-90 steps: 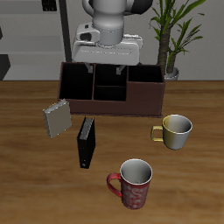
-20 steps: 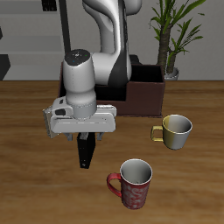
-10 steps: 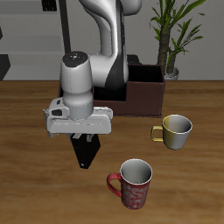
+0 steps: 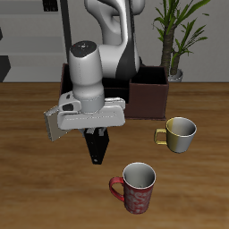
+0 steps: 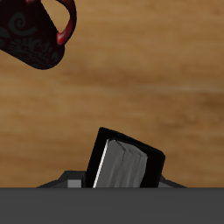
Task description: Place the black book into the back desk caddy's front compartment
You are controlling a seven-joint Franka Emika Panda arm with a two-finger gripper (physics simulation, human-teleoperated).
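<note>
Black and slim, the black book (image 4: 96, 146) hangs straight below the gripper (image 4: 96, 132) in the exterior view, pinched at its upper end by the gripper and raised off the wooden worktop (image 4: 36, 192). It looks roughly upright, perhaps slightly tilted. Behind the gripper and partly hidden by the arm sits the back desk caddy (image 4: 148, 97), of which both ends and parts of the dark compartments show. Beside the gripper's housing, a corner of the grey speckled book (image 4: 51, 128) peeks out. Nearer the table's front edge than the gripper stands a red patterned mug (image 4: 136, 188); off to the side, beyond the book, stands a yellow-handled mug (image 4: 178, 134). A potted plant (image 4: 176, 40) rises behind the caddy.

From the wrist view, the black book (image 5: 127, 162) fills the space right under the gripper, its pale page edge turned toward the camera (the fingers themselves can be made out on either side of it). Beyond it lies bare worktop (image 5: 131, 70), and the red patterned mug (image 5: 37, 35) sits farther off, partly cut off by the frame.
</note>
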